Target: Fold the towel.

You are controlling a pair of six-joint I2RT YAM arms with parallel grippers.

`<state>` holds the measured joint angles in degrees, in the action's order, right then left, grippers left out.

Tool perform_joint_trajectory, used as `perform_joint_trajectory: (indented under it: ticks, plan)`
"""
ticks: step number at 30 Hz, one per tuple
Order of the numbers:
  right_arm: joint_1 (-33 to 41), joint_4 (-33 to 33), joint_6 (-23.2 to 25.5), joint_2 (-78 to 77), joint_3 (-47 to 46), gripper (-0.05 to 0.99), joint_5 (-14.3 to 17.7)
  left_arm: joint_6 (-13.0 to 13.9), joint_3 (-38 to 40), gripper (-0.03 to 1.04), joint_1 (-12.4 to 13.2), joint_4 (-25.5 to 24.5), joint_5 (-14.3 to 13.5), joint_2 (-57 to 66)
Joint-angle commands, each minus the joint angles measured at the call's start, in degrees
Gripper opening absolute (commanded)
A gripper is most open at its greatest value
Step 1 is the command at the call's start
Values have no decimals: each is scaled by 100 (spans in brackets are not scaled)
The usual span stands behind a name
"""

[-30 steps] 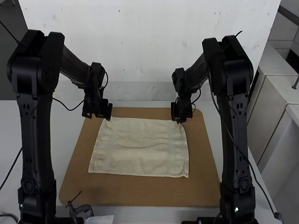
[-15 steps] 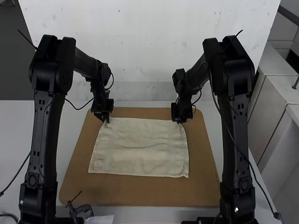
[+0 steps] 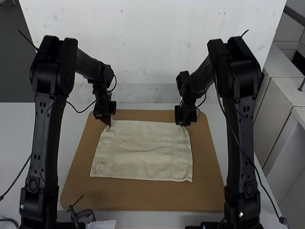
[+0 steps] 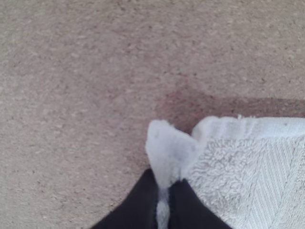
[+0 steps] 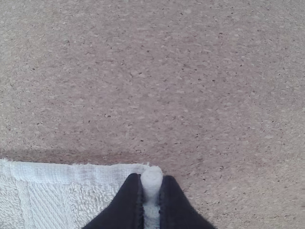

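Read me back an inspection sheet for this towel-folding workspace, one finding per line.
Surface: brown rounded board under the towel.
Job's things: cream woven towel, spread out, slightly rippled, not yet folded.
Clutter: small dark metal tool by the board's near edge; flat white piece beside it.
Left gripper: closed on the towel's far left corner.
Right gripper: closed on its far right corner.
Cables: black cables outside the left and right arms; none seen crossing the towel.
Surroundings: pale tabletop around the board.
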<state>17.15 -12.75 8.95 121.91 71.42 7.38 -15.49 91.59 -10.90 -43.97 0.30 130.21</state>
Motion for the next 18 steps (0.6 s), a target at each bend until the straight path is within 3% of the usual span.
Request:
perform_joint_trajectory:
  ticks: [1, 11, 18]
  plan:
    - [-36, -105, -60, -202, 250, 1, 422, -236, -115, 2, -62, -86, -109, -550]
    - [-45, -131, -43, -835, 724, 1, 466, -737, -229, 2, 140, -42, -205, -1446]
    - [-36, -69, -34, -1530, 285, 1, 431, -824, -546, 2, 123, -24, -267, -1815]
